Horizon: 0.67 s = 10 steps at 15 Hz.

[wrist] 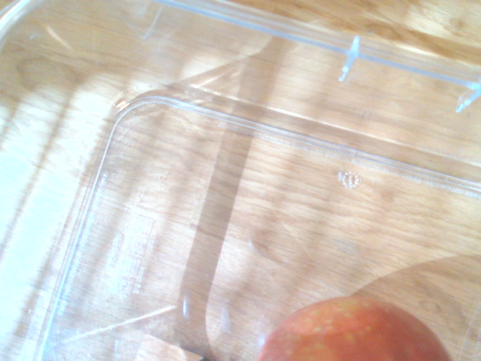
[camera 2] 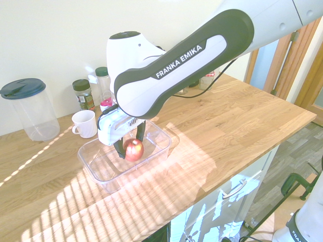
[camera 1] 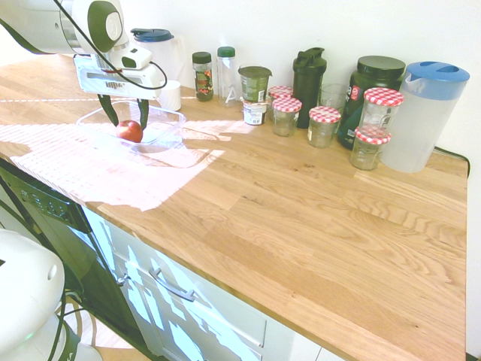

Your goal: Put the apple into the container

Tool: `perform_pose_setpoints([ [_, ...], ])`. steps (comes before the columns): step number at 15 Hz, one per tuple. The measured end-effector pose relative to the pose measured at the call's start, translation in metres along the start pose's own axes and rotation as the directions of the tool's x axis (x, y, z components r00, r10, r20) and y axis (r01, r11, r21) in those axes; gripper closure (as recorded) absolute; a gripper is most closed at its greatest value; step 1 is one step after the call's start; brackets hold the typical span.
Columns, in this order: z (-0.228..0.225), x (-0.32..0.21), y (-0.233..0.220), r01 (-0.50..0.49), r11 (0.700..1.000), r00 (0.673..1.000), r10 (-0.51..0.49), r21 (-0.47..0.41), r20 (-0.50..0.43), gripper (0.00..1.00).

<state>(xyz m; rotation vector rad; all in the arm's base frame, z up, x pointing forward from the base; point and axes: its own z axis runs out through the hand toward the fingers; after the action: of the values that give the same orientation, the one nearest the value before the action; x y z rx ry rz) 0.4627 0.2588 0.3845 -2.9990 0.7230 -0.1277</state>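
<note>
end effector (camera 1: 130, 125) spread moderately around apple (camera 1: 129, 131), inside container (camera 1: 167, 142). first exterior view: mug (camera 1: 170, 96) at container's 1 o'clock.

Low walls of the container (camera 2: 96, 175) ring my gripper (camera 2: 132, 143); beside it lies free tub floor. Beyond the rim, a mug (camera 2: 85, 124) obstructs.
</note>
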Motion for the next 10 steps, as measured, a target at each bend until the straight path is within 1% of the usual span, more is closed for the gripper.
perform_pose_setpoints([
  [3,-0.002,0.0,0.0,-0.001,1.0,1.0,0.001,0.003,-0.003,0.0],
  [4,-0.009,0.001,0.0,-0.003,1.0,1.0,0.003,0.013,-0.011,0.0],
  [5,-0.022,0.003,0.0,-0.011,1.0,1.0,0.012,0.027,-0.022,0.0],
  [7,-0.068,0.012,0.007,-0.044,0.998,0.998,0.046,0.042,-0.037,0.0],
  [9,-0.114,0.028,0.035,-0.106,0.994,0.993,0.107,0.025,-0.047,0.0],
  [10,-0.127,0.042,0.057,-0.154,0.988,0.986,0.154,0.011,-0.057,0.0],
])
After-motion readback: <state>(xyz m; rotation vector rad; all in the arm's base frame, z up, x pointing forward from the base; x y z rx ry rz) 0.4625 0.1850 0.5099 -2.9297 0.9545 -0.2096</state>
